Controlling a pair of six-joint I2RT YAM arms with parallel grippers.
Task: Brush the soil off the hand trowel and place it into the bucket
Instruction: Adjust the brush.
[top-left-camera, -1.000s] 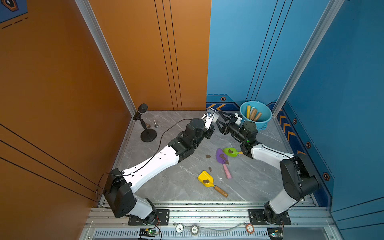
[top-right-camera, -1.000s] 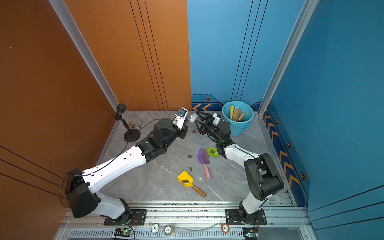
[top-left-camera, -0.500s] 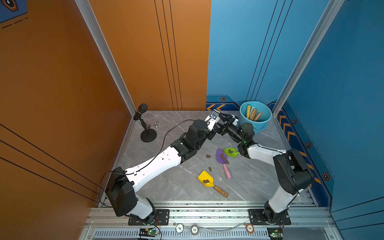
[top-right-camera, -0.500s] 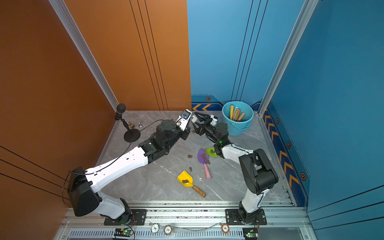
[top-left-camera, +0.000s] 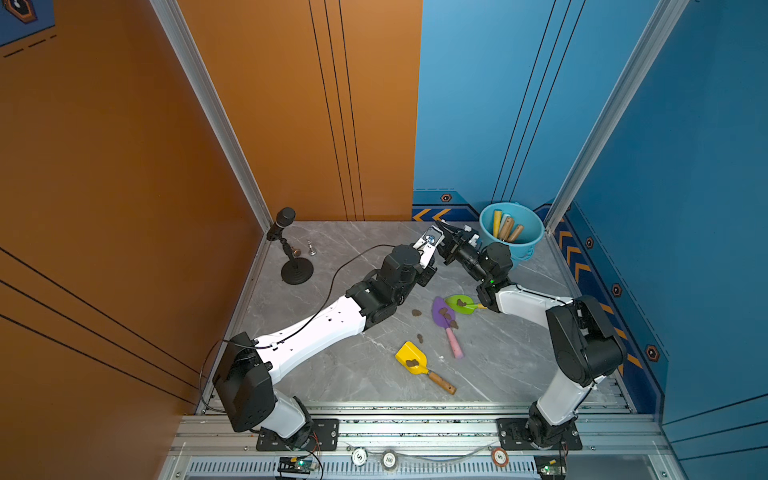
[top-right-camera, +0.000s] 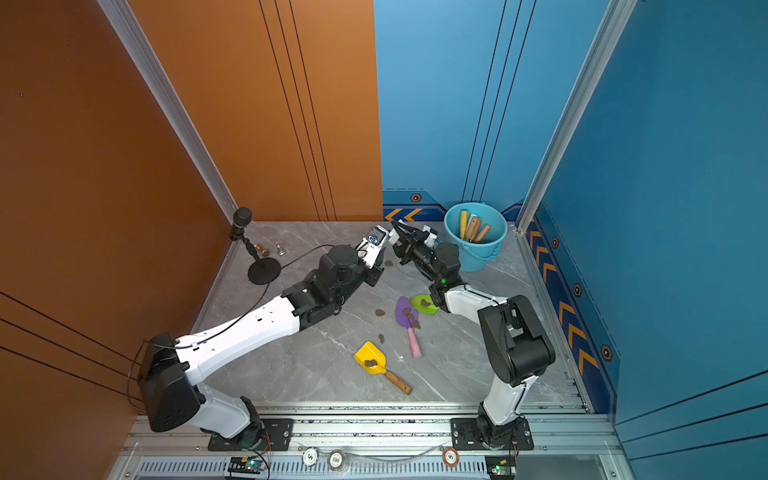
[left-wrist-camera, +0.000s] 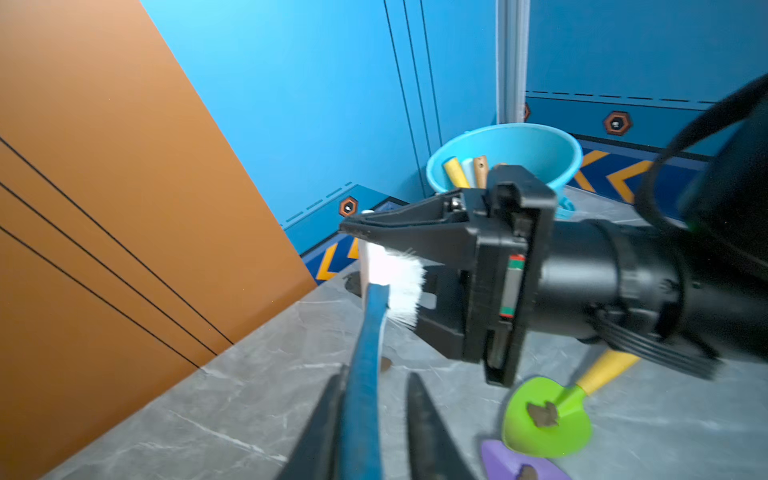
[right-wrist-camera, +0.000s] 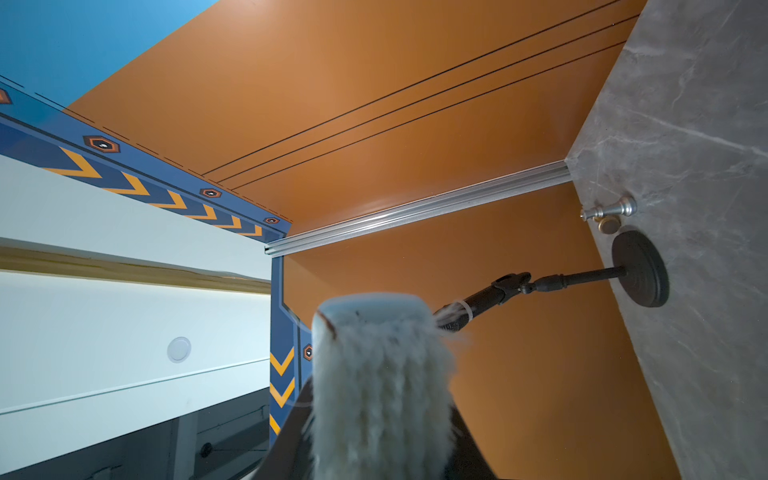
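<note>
Half open, my left tool has the brush handle against one finger. My right tool is clamped on its bristle head, near the far bucket.

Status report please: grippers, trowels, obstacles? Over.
Left gripper open, right gripper shut on brush. Yellow trowel, purple trowel, green trowel on table, soil on each. Nothing blocks bucket.

The right fingers now pinch down on the brush at its white bristle head, while the left fingers slacken around its blue handle.
</note>
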